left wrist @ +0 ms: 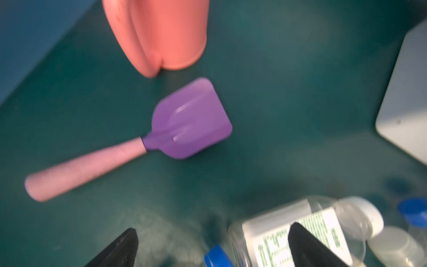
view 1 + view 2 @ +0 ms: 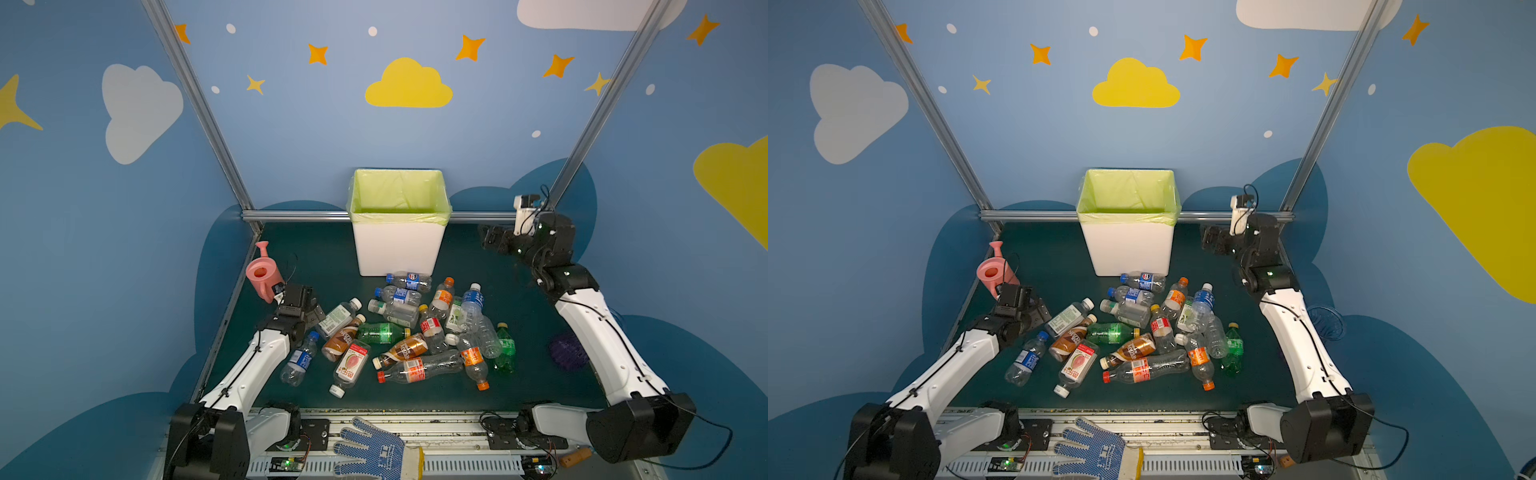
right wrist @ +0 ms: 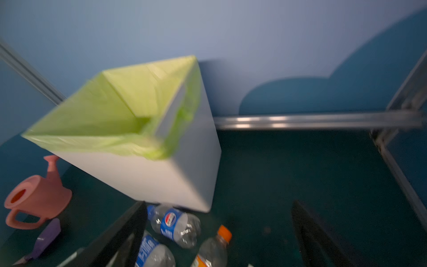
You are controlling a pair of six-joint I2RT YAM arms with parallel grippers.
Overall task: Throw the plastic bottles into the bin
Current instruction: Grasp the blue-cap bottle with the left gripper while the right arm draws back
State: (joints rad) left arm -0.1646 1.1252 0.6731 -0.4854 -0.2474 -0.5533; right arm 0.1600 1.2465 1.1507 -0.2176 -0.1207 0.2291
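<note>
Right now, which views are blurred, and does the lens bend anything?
Left wrist view: motion blur all over, the scoop and watering can smeared, the print on the bottle unreadable. Right wrist view: also smeared, worst on the bin. Both top views: sharp, bottles crisp, but the posts lean outward from the wide lens.

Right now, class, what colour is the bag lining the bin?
Pale yellow-green. The bag, folded over the rim of the white bin, shows best in a top view.

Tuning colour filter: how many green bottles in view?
2 green bottles: one in the middle of the pile, one at its right edge. More may hide under it or in the bin.
</note>
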